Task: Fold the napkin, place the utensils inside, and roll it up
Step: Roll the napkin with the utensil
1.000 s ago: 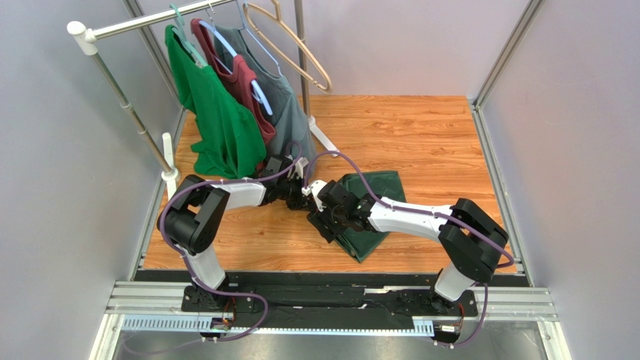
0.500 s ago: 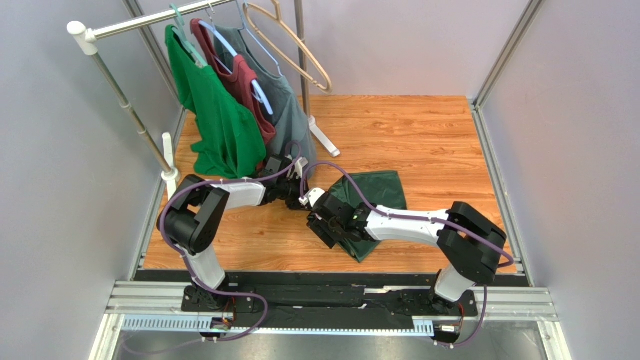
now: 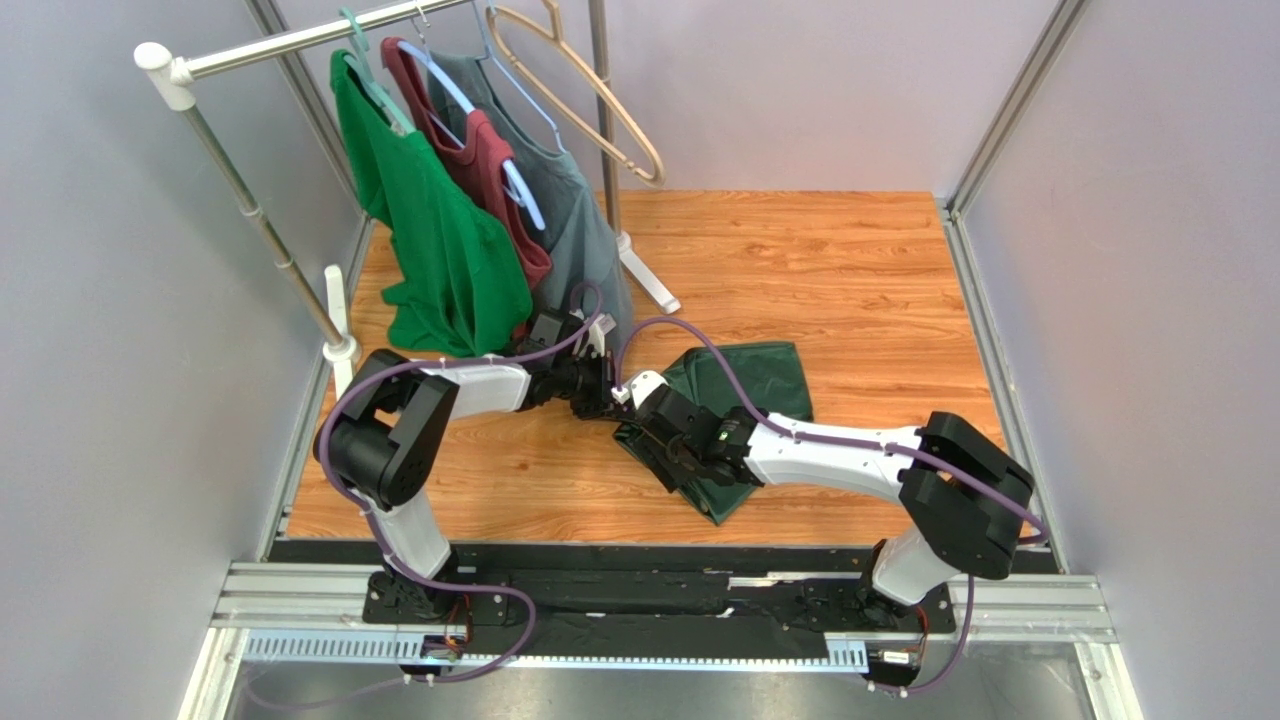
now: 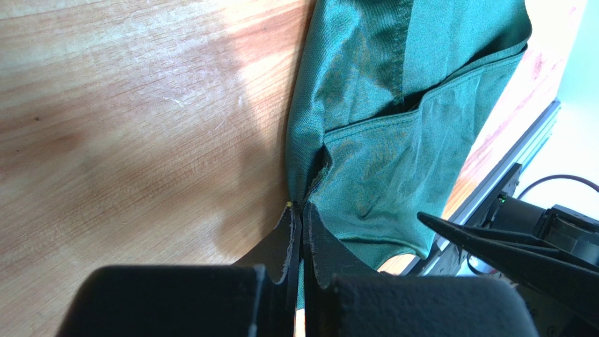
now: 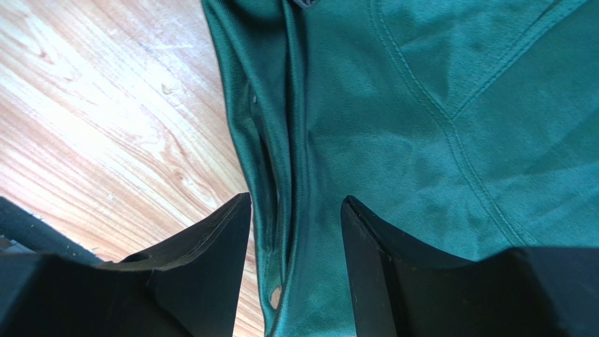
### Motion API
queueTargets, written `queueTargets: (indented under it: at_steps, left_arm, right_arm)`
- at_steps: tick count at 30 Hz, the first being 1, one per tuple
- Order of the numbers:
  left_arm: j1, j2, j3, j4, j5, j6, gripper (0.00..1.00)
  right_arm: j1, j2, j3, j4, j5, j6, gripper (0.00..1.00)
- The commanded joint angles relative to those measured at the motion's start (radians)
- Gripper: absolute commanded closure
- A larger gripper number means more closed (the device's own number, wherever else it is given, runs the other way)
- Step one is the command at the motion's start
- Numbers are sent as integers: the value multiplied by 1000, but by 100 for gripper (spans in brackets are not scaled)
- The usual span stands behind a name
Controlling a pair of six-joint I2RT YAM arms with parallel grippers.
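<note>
Napkin (image 4: 394, 161) cloth is pinched in the clenched left gripper (image 4: 301, 232), and the spread right gripper (image 5: 295, 205) should be closed squarely over the bunched fold before lifting.

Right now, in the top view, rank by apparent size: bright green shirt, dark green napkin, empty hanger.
1. bright green shirt
2. napkin, partly hidden under the right arm
3. empty hanger, a thin outline; it hangs nearer the camera, so its true size is unsure

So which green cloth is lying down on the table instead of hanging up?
The dark green napkin, lying on the wooden table. The bright green shirt and the grey-green shirt hang from the rail instead.
</note>
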Motion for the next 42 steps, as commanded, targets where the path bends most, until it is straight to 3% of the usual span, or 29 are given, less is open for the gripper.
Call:
queueTargets:
  at_steps: [1, 15, 23, 33, 36, 37, 42]
  left_arm:
    - [6, -26, 20, 1, 22, 14, 100]
    - [8, -31, 20, 4, 37, 14, 100]
    - [8, -32, 20, 8, 42, 12, 100]
    - [8, -28, 23, 20, 48, 3, 100]
    - [9, -28, 23, 24, 49, 0, 100]
    - [9, -28, 23, 24, 51, 0, 100]
    - [9, -37, 15, 27, 49, -2, 100]
  right_arm:
    - [0, 6, 6, 18, 74, 23, 45]
    - [6, 67, 29, 23, 100, 8, 49]
    - [17, 123, 74, -23, 172, 18, 67]
    - [66, 103, 112, -58, 183, 11, 72]
    - [66, 120, 114, -57, 169, 15, 85]
    - [67, 126, 112, -55, 166, 17, 98]
    - [77, 124, 107, -52, 162, 20, 100]
